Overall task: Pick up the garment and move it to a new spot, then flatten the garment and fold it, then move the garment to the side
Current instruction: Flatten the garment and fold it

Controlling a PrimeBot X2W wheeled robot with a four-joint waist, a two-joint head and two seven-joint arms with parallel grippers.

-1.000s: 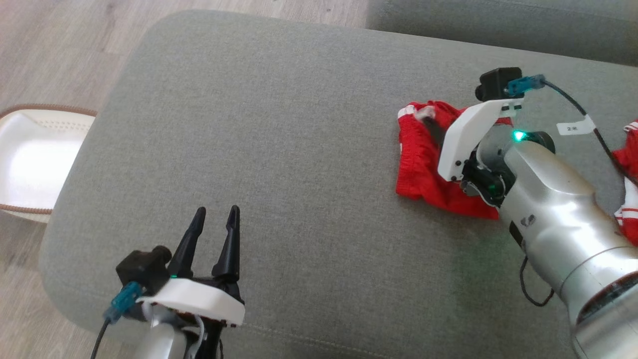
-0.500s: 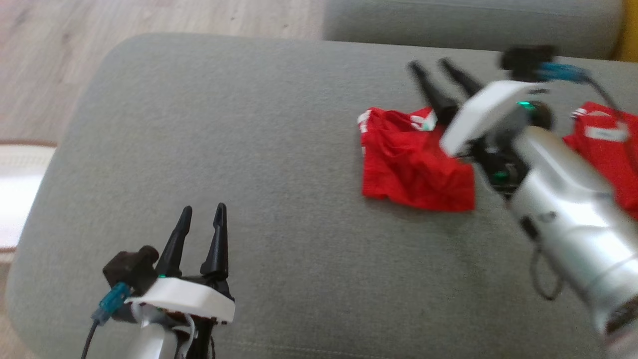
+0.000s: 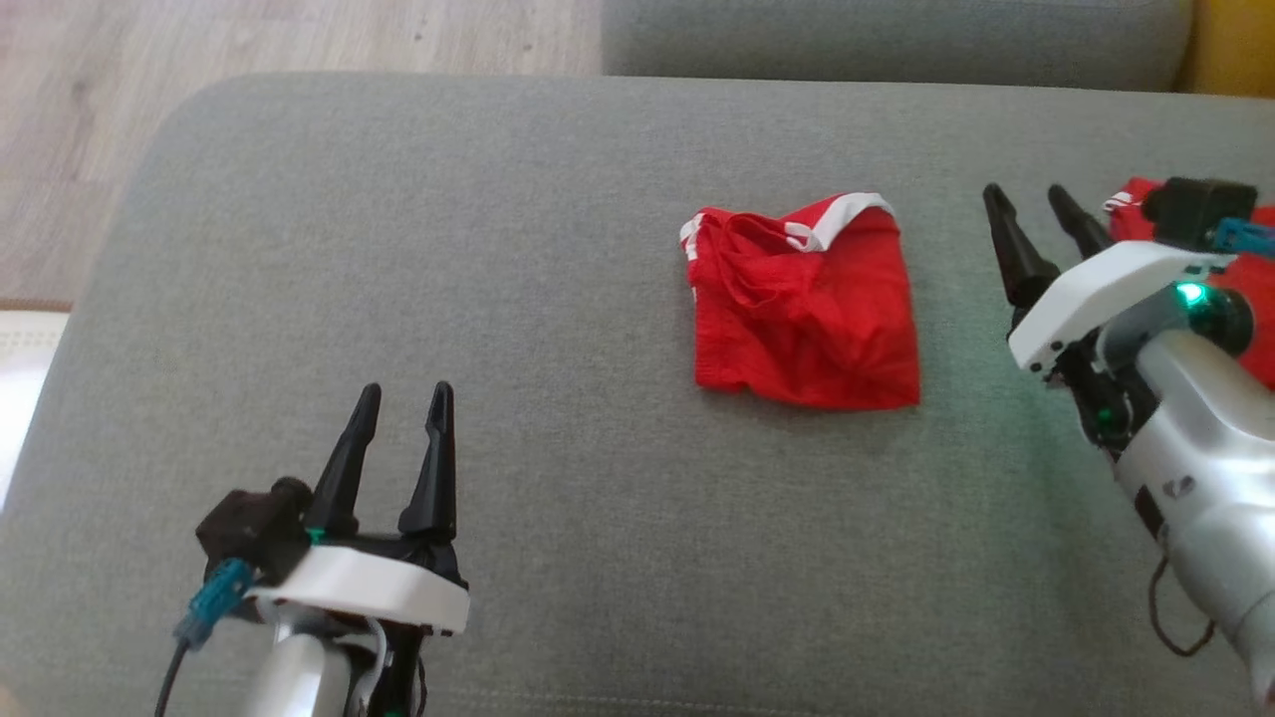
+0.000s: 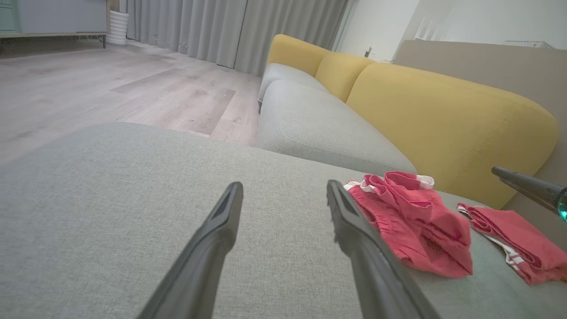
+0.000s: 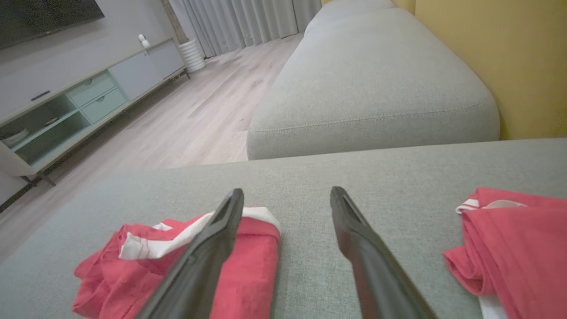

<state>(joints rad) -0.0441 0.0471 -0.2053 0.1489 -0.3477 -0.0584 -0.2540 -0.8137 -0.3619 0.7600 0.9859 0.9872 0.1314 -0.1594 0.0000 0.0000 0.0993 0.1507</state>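
Red garment lying loose on the grey cushion, both grippers empty.

The red garment (image 3: 802, 304), white-trimmed and bunched into a rough square, lay right of centre in the head view on the grey cushion (image 3: 498, 249). The right gripper (image 3: 1023, 191) stood at the right edge of the frame, its fingers spread wide and holding nothing, just beside the garment without touching it. A second red cloth (image 4: 514, 239) lay further right. The left gripper (image 3: 405, 388) sat at the lower left, fingers also parted and empty, well apart from the garment.
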